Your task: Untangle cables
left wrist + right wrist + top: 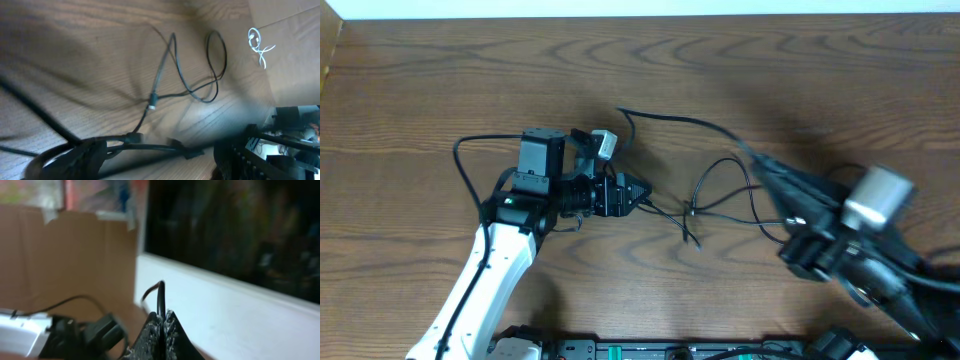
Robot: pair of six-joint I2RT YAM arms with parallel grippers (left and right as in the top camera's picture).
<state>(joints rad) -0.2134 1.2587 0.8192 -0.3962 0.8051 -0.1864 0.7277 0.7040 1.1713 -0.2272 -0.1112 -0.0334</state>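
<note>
Thin black cables [720, 185] lie looped together on the wooden table, with one strand running up to my right gripper. In the left wrist view the same loops [170, 75] spread across the table, and small plug ends [187, 150] lie near my fingers. My left gripper [638, 190] is at the left end of the tangle. Its fingers are apart, with a cable strand [150, 146] lying between them. My right gripper [752, 152] is blurred, at the right of the loops. It is shut on a black cable [161, 297] that sticks up from its tips [162, 320].
The wooden table [770, 60] ends at a white strip along the back. A cardboard wall [295, 55] stands beyond the table edge, with a small white cord [257, 42] on it. Thicker black wires [470, 160] loop from the left arm. A dark rack [295, 140] is at the right.
</note>
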